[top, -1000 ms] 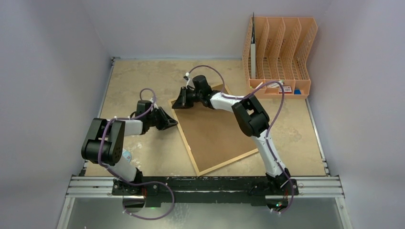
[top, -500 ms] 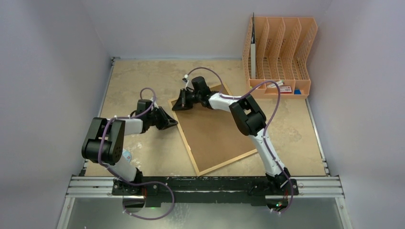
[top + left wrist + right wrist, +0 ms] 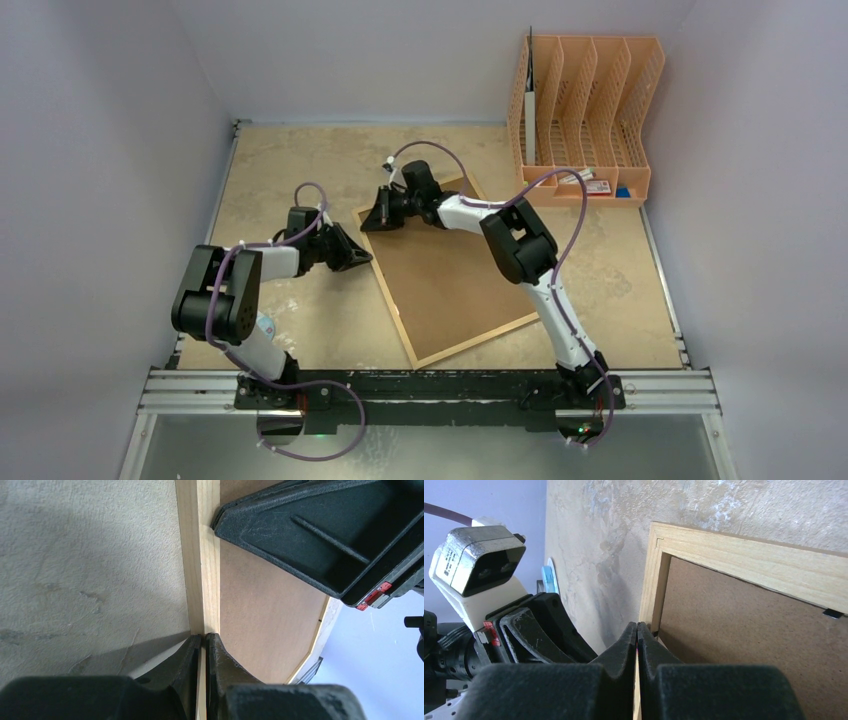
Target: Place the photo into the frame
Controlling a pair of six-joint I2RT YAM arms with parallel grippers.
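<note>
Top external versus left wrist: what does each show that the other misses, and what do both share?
Only top external: the orange file organiser at far right, the full outline of the frame. Only left wrist: the jaws of the left gripper closed on the thin wood border. Both: the frame lying back up on the table, the right gripper at its corner.

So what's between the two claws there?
Just a short stretch of the pale wooden edge of the frame. The left claw pinches that side, and the right claw is shut with its tips against it; the left wrist view shows it best.
</note>
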